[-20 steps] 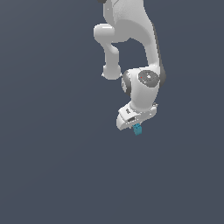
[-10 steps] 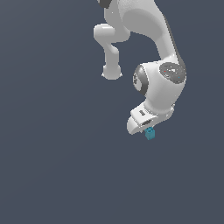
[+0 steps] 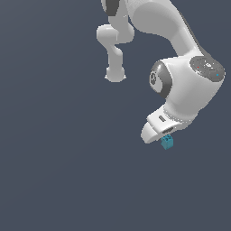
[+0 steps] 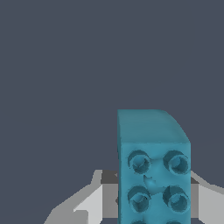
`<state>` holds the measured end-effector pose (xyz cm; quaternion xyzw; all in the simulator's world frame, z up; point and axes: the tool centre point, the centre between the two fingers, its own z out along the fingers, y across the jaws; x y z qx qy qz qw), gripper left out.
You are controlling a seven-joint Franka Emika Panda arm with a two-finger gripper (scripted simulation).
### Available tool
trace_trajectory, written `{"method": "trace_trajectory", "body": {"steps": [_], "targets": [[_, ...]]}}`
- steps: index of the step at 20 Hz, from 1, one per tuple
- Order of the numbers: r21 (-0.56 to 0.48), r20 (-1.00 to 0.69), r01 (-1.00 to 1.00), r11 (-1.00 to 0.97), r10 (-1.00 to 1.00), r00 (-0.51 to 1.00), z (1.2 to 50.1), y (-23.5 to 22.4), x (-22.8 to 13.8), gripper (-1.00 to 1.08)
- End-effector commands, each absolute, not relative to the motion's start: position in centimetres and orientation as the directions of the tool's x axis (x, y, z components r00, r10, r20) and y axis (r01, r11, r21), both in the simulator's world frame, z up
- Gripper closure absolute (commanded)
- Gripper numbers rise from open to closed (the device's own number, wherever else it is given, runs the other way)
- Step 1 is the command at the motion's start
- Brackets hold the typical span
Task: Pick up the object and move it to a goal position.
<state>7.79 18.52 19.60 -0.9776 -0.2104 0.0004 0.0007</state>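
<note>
The object [image 3: 167,142] is a small teal-blue block that pokes out just below the white hand of the arm in the exterior view. My gripper [image 3: 165,137] is shut on it, with the fingers mostly hidden by the hand. In the wrist view the object [image 4: 153,168] fills the lower middle, its face marked with several round sockets, and grey fingers [image 4: 89,203] stand on both sides of it.
The white arm [image 3: 189,90] curves down from the top of the exterior view. Its base column [image 3: 115,67] stands further back toward the exterior view's left. A plain dark grey ground lies all around.
The arm has swung toward the exterior view's right and slightly down, carrying the object along in the shut gripper.
</note>
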Motion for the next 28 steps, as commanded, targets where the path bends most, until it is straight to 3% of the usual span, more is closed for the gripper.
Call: {"method": "trace_trajectory", "body": {"steps": [1, 15, 28], "targets": [[-0.001, 0.000, 0.411, -0.912, 0.411, 0.912, 20.5, 19.1, 8.7, 1.08], [-0.001, 0.000, 0.411, -0.912, 0.411, 0.912, 23.8, 21.7, 12.2, 1.08], [0.000, 0.000, 0.411, -0.912, 0.411, 0.912, 24.8, 22.4, 13.3, 1.08]]}}
